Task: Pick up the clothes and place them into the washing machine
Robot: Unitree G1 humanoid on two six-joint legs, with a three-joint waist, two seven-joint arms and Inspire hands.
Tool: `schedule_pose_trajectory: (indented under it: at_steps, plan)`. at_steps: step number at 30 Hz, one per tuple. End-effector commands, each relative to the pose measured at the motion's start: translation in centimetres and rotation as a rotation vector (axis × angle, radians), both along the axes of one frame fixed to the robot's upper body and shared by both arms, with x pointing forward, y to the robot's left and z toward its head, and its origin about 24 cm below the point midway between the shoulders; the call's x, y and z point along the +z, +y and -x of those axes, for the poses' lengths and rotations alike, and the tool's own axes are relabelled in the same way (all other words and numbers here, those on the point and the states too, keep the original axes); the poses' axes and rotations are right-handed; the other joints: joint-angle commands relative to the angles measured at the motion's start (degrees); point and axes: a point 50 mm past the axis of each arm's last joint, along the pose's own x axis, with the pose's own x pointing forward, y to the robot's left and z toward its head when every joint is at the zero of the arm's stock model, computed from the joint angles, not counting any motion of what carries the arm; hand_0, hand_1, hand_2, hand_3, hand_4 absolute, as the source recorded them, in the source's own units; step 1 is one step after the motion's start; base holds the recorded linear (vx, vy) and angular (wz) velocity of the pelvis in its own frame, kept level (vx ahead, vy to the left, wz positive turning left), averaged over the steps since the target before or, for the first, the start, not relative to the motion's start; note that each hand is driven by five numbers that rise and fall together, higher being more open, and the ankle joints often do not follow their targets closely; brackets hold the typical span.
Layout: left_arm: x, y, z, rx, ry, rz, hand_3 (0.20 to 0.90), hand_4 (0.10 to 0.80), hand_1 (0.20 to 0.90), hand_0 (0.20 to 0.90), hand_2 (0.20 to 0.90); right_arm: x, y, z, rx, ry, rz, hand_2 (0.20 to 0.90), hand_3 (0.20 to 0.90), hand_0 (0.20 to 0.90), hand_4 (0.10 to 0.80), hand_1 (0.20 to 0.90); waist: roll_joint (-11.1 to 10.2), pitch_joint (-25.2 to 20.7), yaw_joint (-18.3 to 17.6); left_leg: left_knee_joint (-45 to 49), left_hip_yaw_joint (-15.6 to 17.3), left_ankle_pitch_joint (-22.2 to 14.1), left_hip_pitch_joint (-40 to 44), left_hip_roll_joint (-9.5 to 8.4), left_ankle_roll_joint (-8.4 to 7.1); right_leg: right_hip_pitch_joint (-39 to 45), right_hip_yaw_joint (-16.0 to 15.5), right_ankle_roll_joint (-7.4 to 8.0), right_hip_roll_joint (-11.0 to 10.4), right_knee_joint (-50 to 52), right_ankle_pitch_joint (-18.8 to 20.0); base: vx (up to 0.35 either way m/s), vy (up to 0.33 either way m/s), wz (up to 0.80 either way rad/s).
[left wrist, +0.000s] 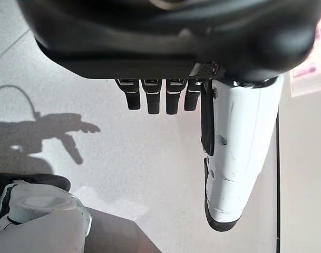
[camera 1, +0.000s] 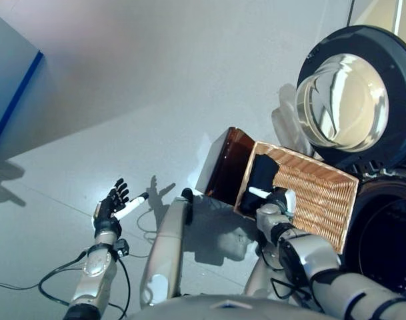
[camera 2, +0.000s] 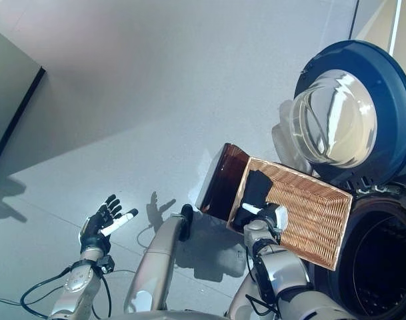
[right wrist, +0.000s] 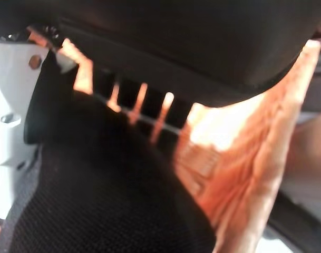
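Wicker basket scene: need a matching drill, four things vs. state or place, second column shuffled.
1. left hand
2. black garment
3. washing machine door
4. right hand

a. swung open
b. lying in the wicker basket
c. open, over the bare floor
d. at the basket, on the garment

Pairs: 1-c, 2-b, 3-a, 4-d

One wicker basket (camera 1: 316,193) holding one black garment (camera 1: 259,177) sits right of centre; one washing machine (camera 1: 383,233), its single round door (camera 1: 349,97) open, fills the right edge.
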Motion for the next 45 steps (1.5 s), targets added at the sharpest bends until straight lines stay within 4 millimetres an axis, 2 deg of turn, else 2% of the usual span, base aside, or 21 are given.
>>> schedule_pose_trajectory:
  at_steps: [1,3,5,7,12,13,14,16,18,19,21,22,23,26,31,34,41,44,45]
  plan:
    - [3.3,2.0,-0.8,0.026,-0.169,-0.074,0.900,0.800,0.900,0.900,0.900,0.3,-1.8,0.3,-0.092,-0.033,0.010,0.200,0.200,0.200,0.300,0.200,1.2,-3.8,1.0,3.9,-0.5,-4.9,0.1,1.40,-2.22,-3.7,3.3,-1.60,0.8,-6.8,10.5,0.000,0.000,0.00]
    - [3.3,2.1,-0.8,0.031,-0.171,-0.075,0.900,0.800,0.900,0.900,0.900,0.4,-1.7,0.1,-0.101,-0.061,-0.010,0.200,0.200,0.200,0.300,0.200,1.1,-3.9,0.8,3.6,-0.4,-4.8,0.3,1.48,-2.24,-3.6,3.3,-1.57,0.8,-7.2,10.7,0.000,0.000,0.00]
    - [3.3,2.3,-0.8,0.048,-0.174,-0.080,0.900,0.800,0.900,0.900,0.900,1.2,-1.6,-0.7,-0.128,-0.193,-0.094,0.200,0.200,0.200,0.300,0.200,0.5,-3.9,0.2,2.4,-0.2,-4.3,1.0,1.67,-2.29,-3.2,3.4,-1.52,0.9,-8.4,11.3,0.000,0.000,0.00]
    - [3.3,2.4,-0.7,0.054,-0.177,-0.080,0.900,0.800,0.900,0.900,0.900,1.2,-1.9,-0.6,-0.151,-0.222,-0.119,0.200,0.200,0.200,0.300,0.200,0.3,-3.8,-0.2,1.9,0.0,-4.1,1.3,1.73,-2.34,-3.1,3.4,-1.52,1.0,-8.9,11.6,0.000,0.000,0.00]
    - [3.0,2.9,-0.3,0.104,-0.170,-0.063,0.900,0.800,0.900,0.900,0.900,0.9,-4.9,1.1,-0.391,-0.403,-0.296,0.200,0.200,0.200,0.300,0.200,-0.7,-3.9,-2.0,-0.5,0.5,-3.1,2.5,2.17,-2.77,-2.2,3.3,-1.32,1.4,-11.6,12.8,-0.002,-0.004,-0.03]
    - [3.0,2.9,-0.3,0.104,-0.170,-0.063,0.900,0.800,0.900,0.900,0.900,0.9,-4.9,1.1,-0.391,-0.403,-0.296,0.200,0.200,0.200,0.300,0.200,-0.7,-3.9,-2.0,-0.5,0.5,-3.1,2.5,2.17,-2.77,-2.2,3.3,-1.33,1.4,-11.6,12.8,-0.005,-0.016,-0.11]
    - [2.9,3.0,-0.2,0.109,-0.173,-0.052,0.900,0.800,0.900,0.900,0.900,0.9,-6.2,1.8,-0.477,-0.472,-0.347,0.200,0.200,0.200,0.300,0.200,-0.9,-3.9,-2.5,-1.1,0.5,-2.9,2.9,2.40,-2.90,-2.0,3.3,-1.24,1.5,-12.0,12.9,-0.004,-0.017,-0.10]
    - [2.8,3.0,-0.2,0.117,-0.173,-0.037,0.900,0.800,0.900,0.900,0.900,1.3,-7.4,2.3,-0.582,-0.602,-0.435,0.200,0.200,0.200,0.300,0.200,-1.1,-3.7,-3.1,-1.3,0.5,-2.8,3.1,2.59,-3.05,-1.8,3.4,-1.21,1.6,-12.2,12.9,-0.010,-0.023,-0.08]
    - [2.7,2.9,-0.2,0.117,-0.174,-0.027,0.900,0.800,0.900,0.900,0.900,1.1,-7.8,2.8,-0.605,-0.636,-0.462,0.200,0.200,0.200,0.300,0.200,-1.2,-3.6,-3.3,-1.2,0.6,-2.9,3.2,2.61,-3.09,-1.7,3.5,-1.25,1.6,-12.1,12.8,-0.014,-0.016,-0.07]
    - [2.6,2.9,-0.1,0.119,-0.171,-0.011,0.900,0.800,0.900,0.900,0.900,1.4,-8.6,3.1,-0.673,-0.768,-0.550,0.200,0.200,0.200,0.300,0.200,-1.3,-3.4,-3.9,-0.6,0.6,-3.1,3.0,2.75,-3.15,-1.9,3.7,-1.42,1.8,-11.6,12.4,-0.019,-0.014,-0.07]
    - [2.4,2.8,0.0,0.118,-0.170,0.005,0.900,0.800,0.900,0.900,0.900,1.4,-9.0,3.5,-0.704,-0.816,-0.579,0.200,0.200,0.200,0.300,0.200,-1.2,-3.4,-4.0,-0.4,0.5,-3.2,3.0,2.83,-3.20,-2.0,3.8,-1.44,1.8,-11.3,12.3,-0.016,-0.007,-0.07]
    - [2.2,2.8,0.1,0.123,-0.163,0.016,0.900,0.800,0.900,0.900,0.900,1.4,-9.4,3.8,-0.742,-0.868,-0.608,0.200,0.200,0.200,0.300,0.200,-1.1,-3.4,-4.2,-0.2,0.6,-3.3,3.0,2.93,-3.26,-2.1,3.9,-1.48,1.8,-11.1,12.1,-0.025,-0.003,-0.11]
    - [2.0,2.6,0.3,0.124,-0.161,0.041,0.900,0.800,0.900,0.900,0.900,2.0,-9.7,3.9,-0.781,-1.006,-0.676,0.200,0.200,0.200,0.300,0.200,-1.0,-3.3,-4.7,0.2,0.7,-3.4,2.8,3.07,-3.41,-2.2,4.0,-1.53,1.8,-10.9,12.0,-0.030,0.000,-0.14]
    - [1.7,2.3,0.4,0.117,-0.155,0.064,0.900,0.800,0.900,0.900,0.900,2.1,-10.0,4.4,-0.857,-1.127,-0.731,0.200,0.200,0.200,0.300,0.200,-0.6,-3.3,-5.3,0.1,0.8,-3.5,2.8,3.22,-3.53,-2.5,4.2,-1.60,1.9,-10.6,11.7,-0.015,-0.001,-0.07]
    - [1.2,1.9,0.7,0.118,-0.144,0.088,0.900,0.800,0.900,0.900,0.900,1.3,-10.7,6.1,-1.049,-1.214,-0.729,0.200,0.200,0.200,0.300,0.200,0.2,-3.5,-5.8,0.2,0.9,-3.7,2.5,3.39,-3.76,-3.6,4.6,-1.77,2.0,-9.6,11.0,0.000,0.002,-0.06]
    - [1.0,2.1,0.9,0.132,-0.137,0.092,0.900,0.800,0.900,0.900,0.900,1.5,-11.4,6.3,-1.119,-1.230,-0.702,0.200,0.200,0.200,0.300,0.200,0.6,-3.7,-5.8,0.4,1.0,-3.8,2.3,3.47,-3.84,-4.3,4.9,-1.87,2.1,-9.0,10.7,-0.003,-0.012,-0.08]
    - [0.9,1.9,0.9,0.121,-0.127,0.075,0.900,0.800,0.900,0.900,0.900,3.5,-13.6,5.9,-1.193,-1.318,-0.651,0.200,0.200,0.200,0.300,0.200,1.3,-4.2,-5.7,2.6,0.4,-4.7,1.4,3.82,-3.98,-5.6,6.0,-2.27,2.4,-5.9,9.0,0.001,-0.002,-0.01]
    - [0.9,1.9,0.9,0.101,-0.118,0.062,0.900,0.800,0.900,0.900,0.900,4.7,-15.5,6.0,-1.238,-1.355,-0.605,0.200,0.200,0.200,0.300,0.200,1.5,-4.8,-5.8,3.2,0.5,-5.2,1.3,4.02,-4.11,-6.0,6.0,-2.24,2.3,-5.1,8.6,0.000,0.000,0.00]
    - [0.9,1.9,1.0,0.092,-0.113,0.054,0.900,0.800,0.900,0.900,0.900,5.6,-16.7,6.2,-1.274,-1.377,-0.574,0.200,0.200,0.200,0.300,0.200,1.6,-5.3,-5.7,3.2,0.7,-5.4,1.4,4.15,-4.14,-6.0,6.1,-2.21,2.3,-5.1,8.6,0.000,0.000,0.00]
